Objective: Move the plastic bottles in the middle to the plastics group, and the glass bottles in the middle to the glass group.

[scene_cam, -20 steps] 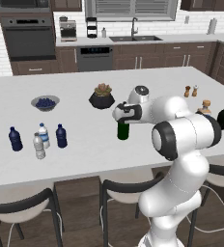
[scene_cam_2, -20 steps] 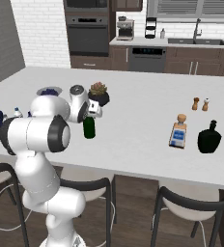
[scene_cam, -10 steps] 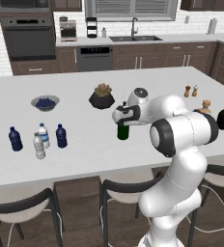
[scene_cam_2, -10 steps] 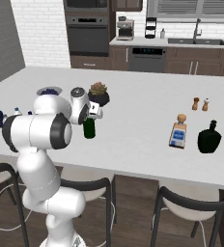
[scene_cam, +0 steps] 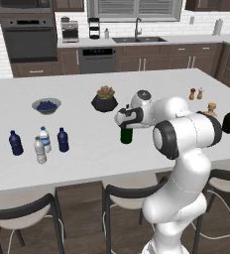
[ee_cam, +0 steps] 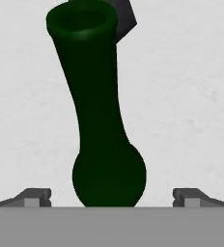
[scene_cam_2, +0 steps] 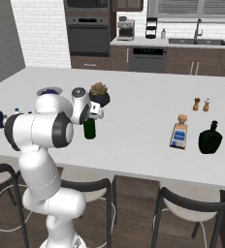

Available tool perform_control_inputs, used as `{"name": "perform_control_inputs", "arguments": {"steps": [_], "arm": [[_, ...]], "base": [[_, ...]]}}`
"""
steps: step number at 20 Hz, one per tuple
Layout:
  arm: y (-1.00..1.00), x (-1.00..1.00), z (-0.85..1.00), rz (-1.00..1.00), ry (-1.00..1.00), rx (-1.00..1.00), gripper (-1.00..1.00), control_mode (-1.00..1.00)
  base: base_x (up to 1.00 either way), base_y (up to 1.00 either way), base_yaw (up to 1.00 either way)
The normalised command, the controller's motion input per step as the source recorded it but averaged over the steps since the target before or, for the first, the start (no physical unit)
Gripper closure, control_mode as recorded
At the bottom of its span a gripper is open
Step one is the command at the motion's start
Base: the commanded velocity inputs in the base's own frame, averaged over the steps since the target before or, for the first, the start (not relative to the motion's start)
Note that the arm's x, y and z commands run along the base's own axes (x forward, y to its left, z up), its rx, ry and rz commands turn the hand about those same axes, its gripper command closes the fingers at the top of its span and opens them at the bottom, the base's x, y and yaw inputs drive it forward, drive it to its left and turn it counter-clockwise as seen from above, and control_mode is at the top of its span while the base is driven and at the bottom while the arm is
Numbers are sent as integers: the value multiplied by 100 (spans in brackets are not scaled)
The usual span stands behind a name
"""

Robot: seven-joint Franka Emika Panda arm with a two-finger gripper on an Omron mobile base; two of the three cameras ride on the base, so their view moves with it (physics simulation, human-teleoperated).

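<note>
The gripper hangs right over the green bottle, its two fingertips spread wide to either side of the glass and touching nothing, so the tool is released and holds nothing. Seen from the hand, the green bottle is a deep, dark green all over, with an open round mouth, a long narrow neck that swells into a rounded shoulder, and no label or cap that I can make out. It stands upright on the white counter, close to the near edge, about midway along it. Just behind the green bottle sits a small potted plant in a dark bowl. To the left of the green bottle, well apart from it, stands a cluster of small bottles: a dark blue one nearest, then a clear one with a blue label, a clear greyish one in front of it, and another dark blue one farthest out. Behind that cluster lies a bowl of blue fruit. To the right of the green bottle, well apart, are a squarish clear bottle with a tan stopper and a squat black bottle, with two small shakers behind them. Farthest back, beyond the counter, are the oven and the sink.
</note>
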Motion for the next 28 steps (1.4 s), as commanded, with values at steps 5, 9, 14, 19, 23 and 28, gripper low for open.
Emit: {"name": "perform_control_inputs", "arguments": {"steps": [5,9,14,19,23,28], "arm": [[0,4,-8,0,0,0,-100,-100],[0,6,-8,0,0,0,-100,-100],[0,9,0,0,0,0,-100,-100],[0,8,-3,0,0,0,-100,-100],[0,1,-4,0,0,0,-100,-100],[0,8,-12,0,-3,0,-100,-100]], "base": [[0,0,0],[0,0,0],[0,0,0],[0,0,0],[0,0,0],[0,0,0]]}}
